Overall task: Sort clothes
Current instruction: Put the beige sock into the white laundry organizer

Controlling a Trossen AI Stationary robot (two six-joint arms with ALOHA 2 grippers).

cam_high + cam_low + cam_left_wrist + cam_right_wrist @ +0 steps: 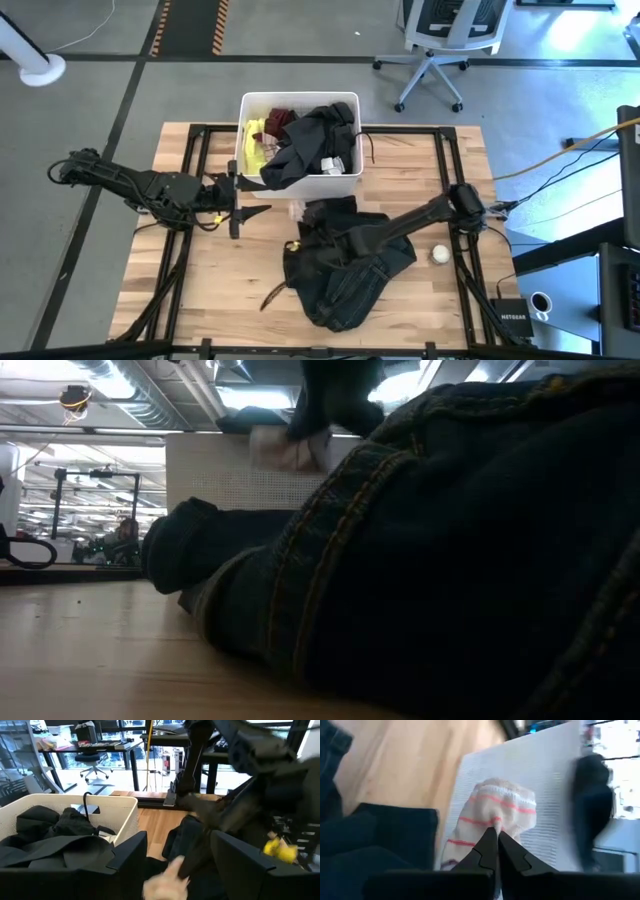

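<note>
- Centrally in the high view, the right gripper is sitting just below the white basket, its fingers pinched tight on a pale sock with pink stripes; in the right wrist view the sock is hanging against the basket's perforated white wall.
- Below that, dark denim jeans are spreading over the lower centre of the wooden table, reaching close to its bottom edge and lying under the right arm.
- In the low view the jeans are filling the right half of the frame, with bare wood open only at the lower left.
- The basket, at the table's top edge in the high view, is already holding a black garment that is draping over its lower rim, a neon yellow piece at its left side, and a maroon one near the top.
- The left gripper is hovering at the left of centre, beside the basket's lower left corner, fingers partly open and holding nothing; its wrist view shows the two dark fingers apart.
- A small white ball is resting on bare wood at the right, clear of the jeans.
- The table's left third and lower left corner are lying uncovered.
</note>
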